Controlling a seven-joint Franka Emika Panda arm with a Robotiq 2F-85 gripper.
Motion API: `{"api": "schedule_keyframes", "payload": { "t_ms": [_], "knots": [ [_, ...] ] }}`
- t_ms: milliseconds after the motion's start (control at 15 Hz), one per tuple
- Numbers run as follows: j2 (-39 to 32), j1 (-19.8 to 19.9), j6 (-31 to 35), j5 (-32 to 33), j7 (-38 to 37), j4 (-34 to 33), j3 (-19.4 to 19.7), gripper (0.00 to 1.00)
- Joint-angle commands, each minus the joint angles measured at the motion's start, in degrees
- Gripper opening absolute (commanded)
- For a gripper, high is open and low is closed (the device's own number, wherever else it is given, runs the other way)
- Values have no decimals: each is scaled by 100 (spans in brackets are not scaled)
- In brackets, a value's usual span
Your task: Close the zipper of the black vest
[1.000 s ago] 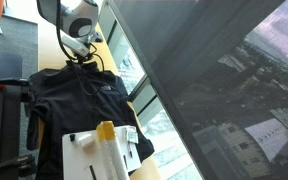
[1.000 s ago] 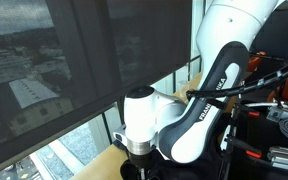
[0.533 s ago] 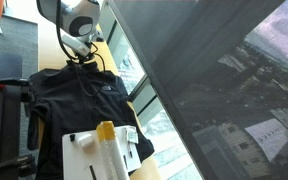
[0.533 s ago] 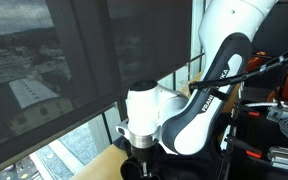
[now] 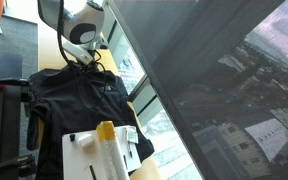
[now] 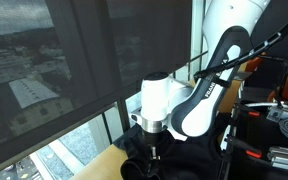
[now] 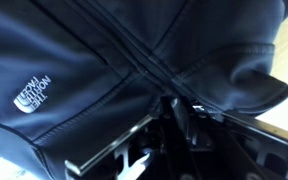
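Observation:
The black vest (image 5: 64,105) lies flat on the table, collar toward the far end, with a small white logo (image 7: 32,93) on the chest. The zipper (image 7: 134,55) runs as a thin dark line down its front middle, and is faint in an exterior view (image 5: 81,95). My gripper (image 5: 88,63) is down on the vest near the collar end. In the wrist view its fingers (image 7: 181,118) are slightly apart on the zipper line. It also shows in an exterior view (image 6: 154,150), low over the vest's black fabric (image 6: 189,165).
A white board with a yellow object (image 5: 105,131) lies on the vest's near end. A large window with a dark blind (image 5: 204,60) runs along the table's wooden edge (image 5: 106,50). Red and black equipment (image 5: 4,85) stands on the other side.
The arm's wrist has shifted sideways along the vest, away from the collar end, with the fingers now slightly apart on the zipper line. The vest fabric has barely moved.

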State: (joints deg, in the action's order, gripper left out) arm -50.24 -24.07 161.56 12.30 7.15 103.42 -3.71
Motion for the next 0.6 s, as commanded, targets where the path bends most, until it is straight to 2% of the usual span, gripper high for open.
{"api": "schedule_keyframes", "payload": {
  "t_ms": [0,400,533],
  "knots": [
    [398,136,112,233,1,617,39,47],
    [1182,658,163,266,261,1739,-28,91],
    [1515,849,140,293,382,2170,18,100]
  ]
}}
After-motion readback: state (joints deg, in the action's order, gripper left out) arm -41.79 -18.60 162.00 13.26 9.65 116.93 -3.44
